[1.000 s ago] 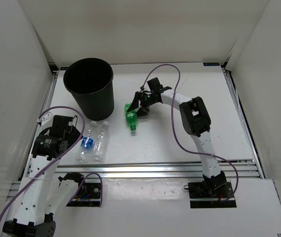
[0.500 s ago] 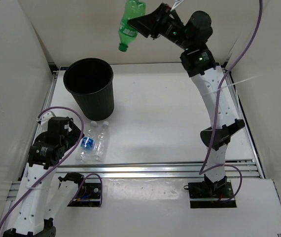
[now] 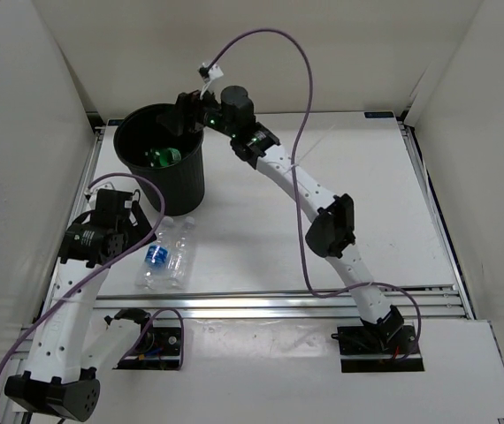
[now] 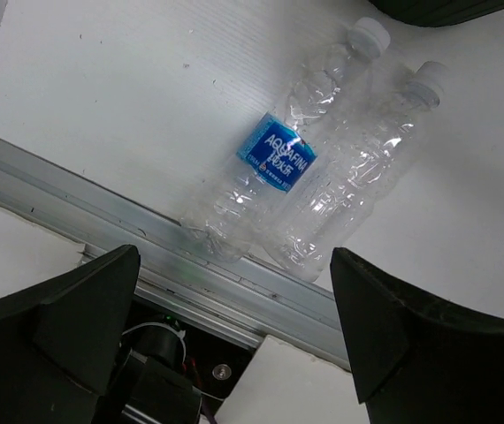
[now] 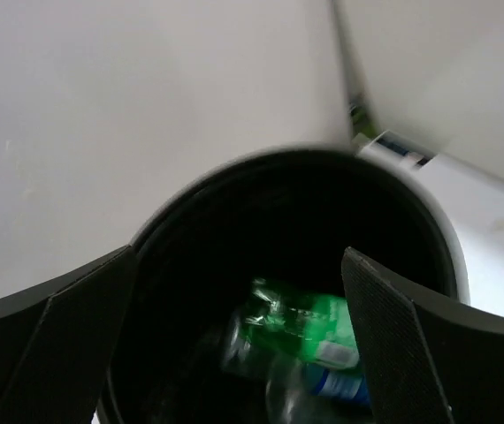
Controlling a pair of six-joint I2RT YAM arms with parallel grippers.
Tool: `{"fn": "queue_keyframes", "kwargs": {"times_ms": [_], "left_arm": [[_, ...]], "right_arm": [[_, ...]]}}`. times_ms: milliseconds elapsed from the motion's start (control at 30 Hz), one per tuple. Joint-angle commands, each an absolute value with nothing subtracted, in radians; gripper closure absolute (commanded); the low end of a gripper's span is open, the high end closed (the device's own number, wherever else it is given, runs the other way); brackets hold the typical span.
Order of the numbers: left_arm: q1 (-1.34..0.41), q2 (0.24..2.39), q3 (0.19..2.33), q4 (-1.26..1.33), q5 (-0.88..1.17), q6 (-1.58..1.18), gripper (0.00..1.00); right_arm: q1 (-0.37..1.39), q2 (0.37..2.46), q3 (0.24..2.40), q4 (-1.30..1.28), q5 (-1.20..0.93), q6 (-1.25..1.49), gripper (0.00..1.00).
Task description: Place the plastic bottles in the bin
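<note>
Bottles: green bottle [image 3: 161,157] down inside bin [image 3: 181,190], blurred clear bottle [image 5: 327,386] with a blue patch next to it. Aquafina bottle [image 4: 274,159] and plain clear bottle [image 4: 358,177] flat on table [image 3: 323,238], touching side by side, caps toward bin, bases by front rail [image 3: 278,300]. Right gripper [image 5: 239,256] over bin mouth, arm stretched far across to left, jaws spread. Left gripper [image 4: 232,256] above table pair, arm folded, jaws spread.
</note>
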State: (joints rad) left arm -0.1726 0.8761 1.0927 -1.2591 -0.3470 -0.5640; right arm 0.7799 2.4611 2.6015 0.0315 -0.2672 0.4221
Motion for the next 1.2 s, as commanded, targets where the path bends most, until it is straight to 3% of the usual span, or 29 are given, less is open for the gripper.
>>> {"fn": "queue_keyframes", "kwargs": {"times_ms": [0, 67, 133, 167, 233, 267, 300, 500, 667, 1167], "left_arm": [[-0.176, 0.885, 1.137, -1.221, -0.354, -0.550, 0.00], [-0.176, 0.885, 1.123, -1.197, -0.368, -0.578, 0.00], [-0.176, 0.830, 1.079, -1.149, -0.348, -0.559, 0.00], [-0.176, 0.806, 1.010, -1.119, -0.318, -0.539, 0.00], [-0.176, 0.741, 0.942, -0.998, -0.252, -0.451, 0.02], [-0.176, 0.750, 0.942, -0.997, -0.217, -0.437, 0.03], [-0.176, 0.759, 0.928, -0.918, -0.184, -0.408, 0.05], [-0.176, 0.893, 0.887, -0.829, -0.157, -0.322, 0.04], [-0.167, 0.965, 0.830, -0.749, -0.134, -0.360, 0.01], [-0.167, 1.135, 0.661, -0.623, -0.299, -0.514, 0.01]], "right_arm": [[0.749, 2.107, 2.783, 0.127, -0.102, 0.336, 0.00], [0.692, 1.756, 2.320, 0.369, -0.014, 0.350, 0.00], [0.599, 1.613, 2.151, 0.393, 0.131, 0.561, 0.00], [0.560, 1.586, 2.205, 0.323, 0.194, 0.643, 0.00], [0.470, 1.635, 2.390, 0.059, 0.115, 0.702, 0.00], [0.433, 1.726, 2.598, -0.046, 0.048, 0.718, 0.00], [0.410, 1.756, 2.638, -0.127, -0.009, 0.735, 0.00], [0.295, 1.605, 2.249, -0.392, -0.369, 0.934, 0.00], [0.316, 1.624, 2.284, -0.596, -0.526, 0.867, 0.00], [0.149, 1.588, 2.332, -0.638, -0.713, 0.897, 0.00]]}}
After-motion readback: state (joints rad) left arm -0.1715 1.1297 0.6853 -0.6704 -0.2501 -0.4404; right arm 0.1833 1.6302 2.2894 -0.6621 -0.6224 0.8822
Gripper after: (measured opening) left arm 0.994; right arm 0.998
